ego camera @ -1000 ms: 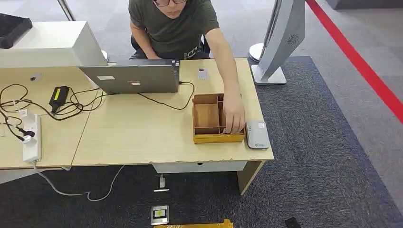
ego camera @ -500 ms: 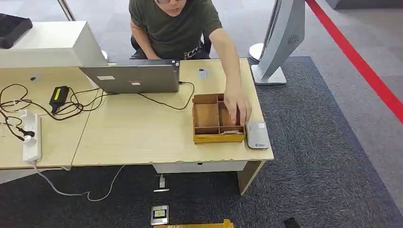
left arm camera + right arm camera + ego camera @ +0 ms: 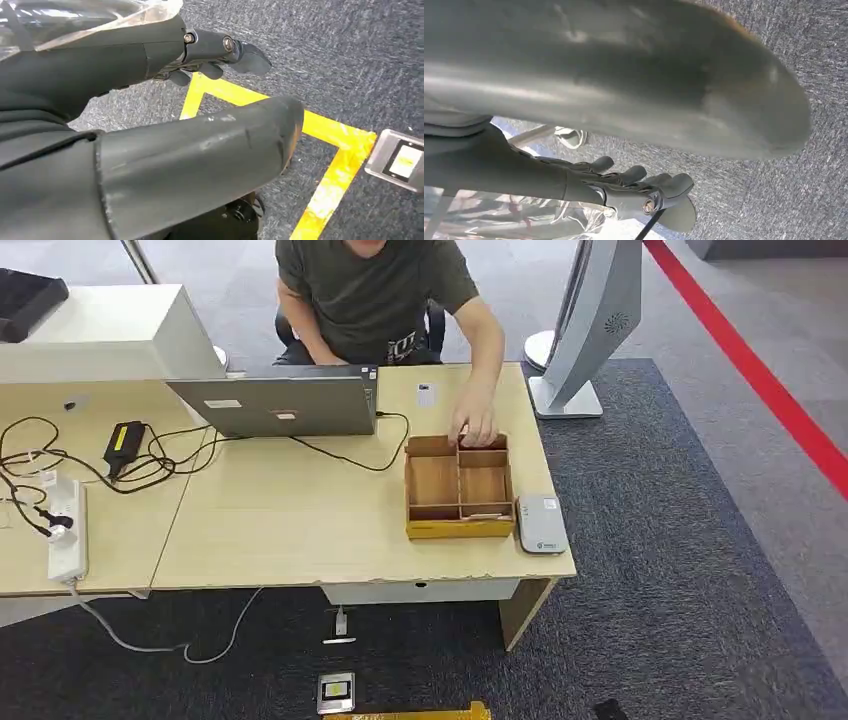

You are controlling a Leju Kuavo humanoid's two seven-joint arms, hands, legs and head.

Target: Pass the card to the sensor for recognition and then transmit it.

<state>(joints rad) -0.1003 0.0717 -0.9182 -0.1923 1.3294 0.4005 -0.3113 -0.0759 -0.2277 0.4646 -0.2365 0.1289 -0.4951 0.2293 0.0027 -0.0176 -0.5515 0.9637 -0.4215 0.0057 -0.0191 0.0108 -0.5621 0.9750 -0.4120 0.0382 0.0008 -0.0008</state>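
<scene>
Card reader, flat grey, beside the wooden compartment box on the tabletop.
My left hand and right hand hang empty, fingers loosely apart.

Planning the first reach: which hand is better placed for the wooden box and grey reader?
Right, tentatively. The wooden divided box and grey card reader sit at the table's right end. Both the left hand and right hand hang over carpet, holding nothing.
</scene>
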